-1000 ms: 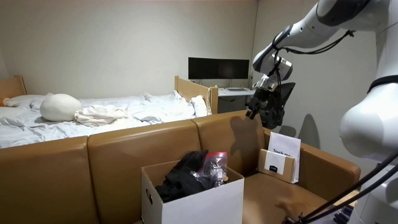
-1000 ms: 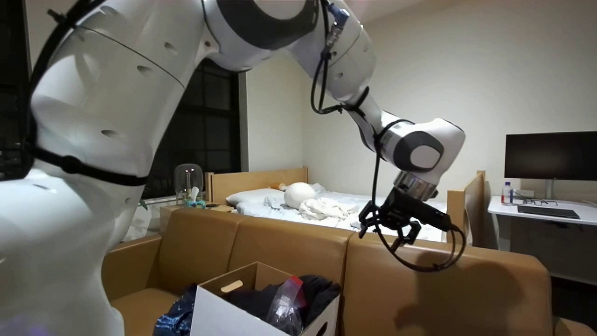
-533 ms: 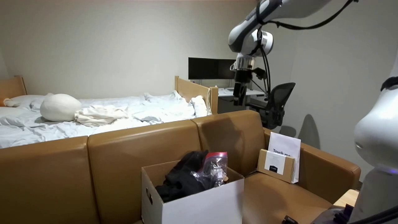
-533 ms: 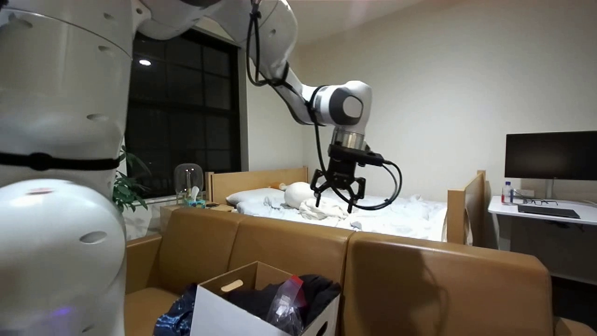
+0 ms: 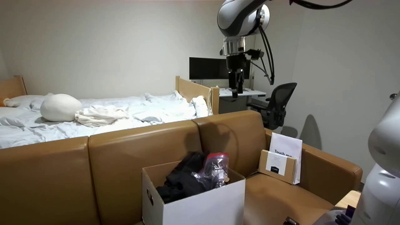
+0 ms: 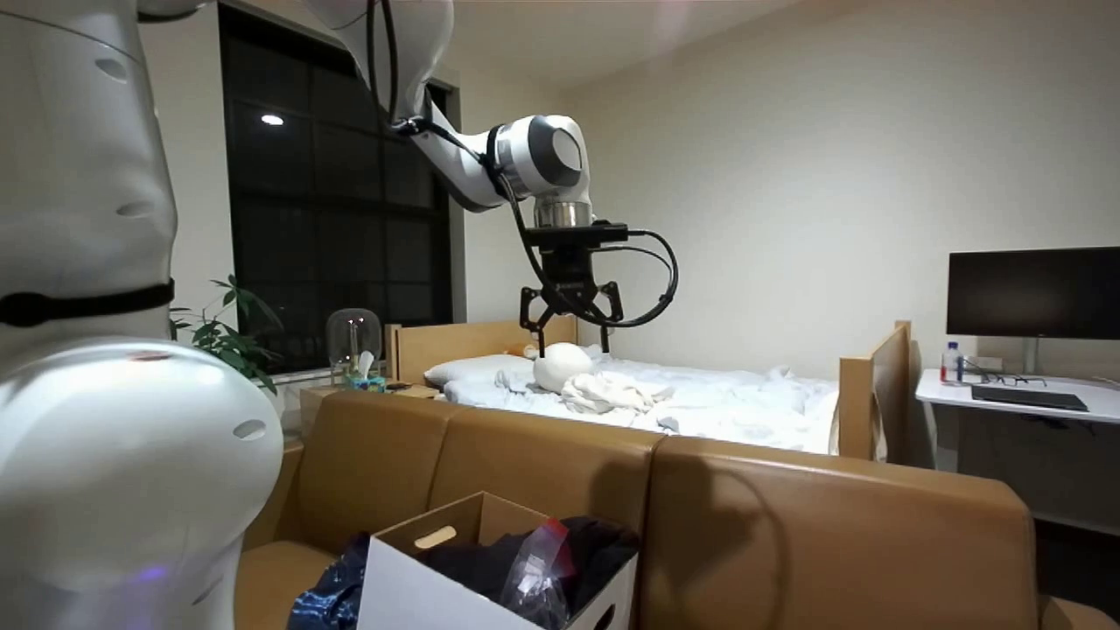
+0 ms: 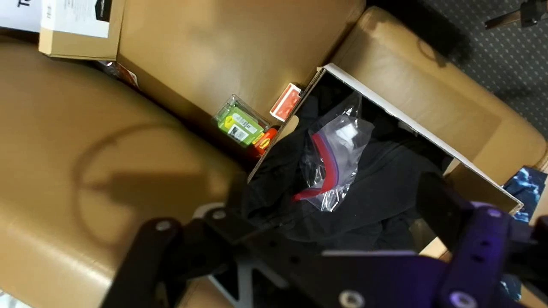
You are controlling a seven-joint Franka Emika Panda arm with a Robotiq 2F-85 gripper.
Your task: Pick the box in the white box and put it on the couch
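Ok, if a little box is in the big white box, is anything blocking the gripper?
Nothing visible stands between the gripper and the open white box. Inside, a plastic bag and black cloth may be covering it, because no little box shows there.

Arm (image 6: 459,168) bent, wrist (image 6: 563,213) vertical, end effector (image 6: 572,343) pointing down, fingers (image 6: 541,342) spread apart

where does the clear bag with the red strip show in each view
In an exterior view: the clear bag, below centre, slightly right.
In an exterior view: the clear bag, low, just left of centre.
Wrist view: the clear bag, right of centre.
Shared landmark: the white box holding it.
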